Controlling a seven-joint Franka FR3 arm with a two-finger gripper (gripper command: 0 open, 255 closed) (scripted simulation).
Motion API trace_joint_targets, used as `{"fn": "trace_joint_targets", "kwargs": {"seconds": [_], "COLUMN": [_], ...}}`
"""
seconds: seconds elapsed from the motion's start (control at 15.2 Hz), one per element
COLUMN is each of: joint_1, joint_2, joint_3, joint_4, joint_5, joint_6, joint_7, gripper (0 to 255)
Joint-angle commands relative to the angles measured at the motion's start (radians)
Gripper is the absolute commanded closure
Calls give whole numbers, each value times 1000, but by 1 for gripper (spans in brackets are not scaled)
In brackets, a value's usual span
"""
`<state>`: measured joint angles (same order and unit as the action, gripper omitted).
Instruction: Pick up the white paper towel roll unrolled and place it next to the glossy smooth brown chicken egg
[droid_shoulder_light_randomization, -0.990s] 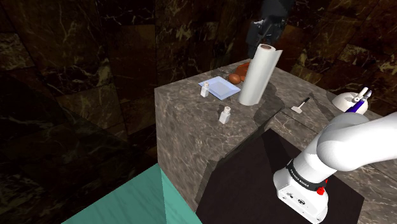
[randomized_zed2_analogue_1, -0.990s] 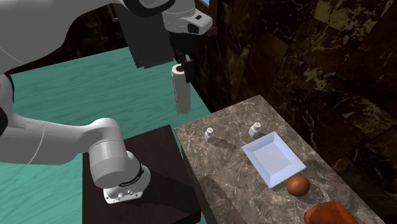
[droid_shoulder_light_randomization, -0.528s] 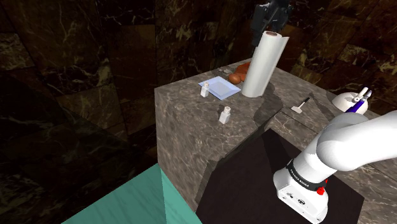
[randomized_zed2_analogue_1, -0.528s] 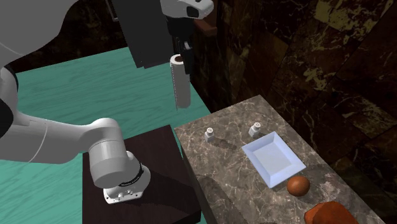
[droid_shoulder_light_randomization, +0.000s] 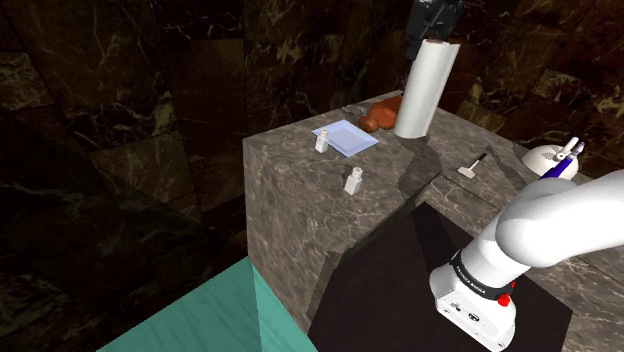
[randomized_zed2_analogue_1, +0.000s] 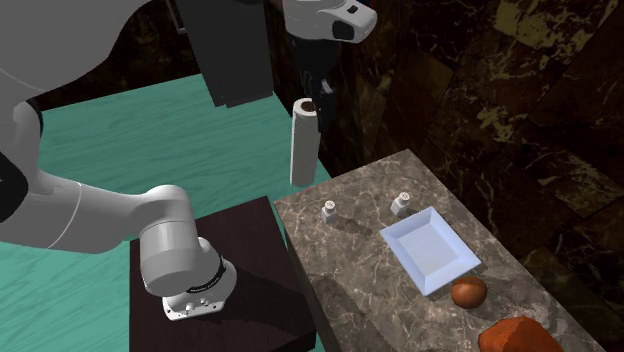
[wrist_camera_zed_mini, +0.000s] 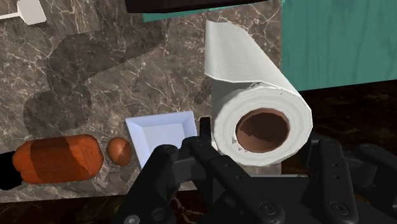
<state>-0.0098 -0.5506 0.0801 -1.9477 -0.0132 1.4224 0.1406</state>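
My tool (wrist_camera_zed_mini: 262, 154) is clamped on the top end of the white paper towel roll (wrist_camera_zed_mini: 257, 108), one of its fingers (wrist_camera_zed_mini: 205, 143) pressed against the roll's outer side. The roll (randomized_zed2_analogue_1: 305, 145) hangs nearly upright in the air beneath the tool (randomized_zed2_analogue_1: 318, 88), clear of the grey marbled surface (randomized_zed2_analogue_1: 370, 300). The brown egg (wrist_camera_zed_mini: 119, 151) lies on the surface between a shallow white tray (wrist_camera_zed_mini: 162, 132) and an orange-brown loaf (wrist_camera_zed_mini: 57, 159), apart from the roll.
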Motion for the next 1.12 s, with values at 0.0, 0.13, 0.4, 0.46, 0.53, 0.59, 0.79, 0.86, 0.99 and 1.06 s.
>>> {"fn": "trace_joint_targets", "kwargs": {"seconds": [0.0, 0.13, 0.4, 0.46, 0.53, 0.59, 0.79, 0.86, 0.99, 1.06], "joint_1": [-13, -25, -50, -56, -62, -68, -87, -93, -107, -115], "joint_2": [31, 60, 130, 150, 170, 192, 262, 288, 342, 371], "joint_3": [-35, -70, -138, -155, -171, -188, -236, -252, -283, -299], "joint_4": [25, 47, 104, 122, 140, 160, 228, 254, 309, 340], "joint_5": [-19, -36, -62, -66, -70, -74, -77, -77, -72, -68], "joint_6": [8, 17, 34, 38, 41, 45, 52, 54, 55, 54], "joint_7": [-46, -91, -181, -203, -225, -248, -316, -339, -385, -408], "gripper": [255, 255, 255, 255, 255, 255, 255, 255, 255, 255]}}
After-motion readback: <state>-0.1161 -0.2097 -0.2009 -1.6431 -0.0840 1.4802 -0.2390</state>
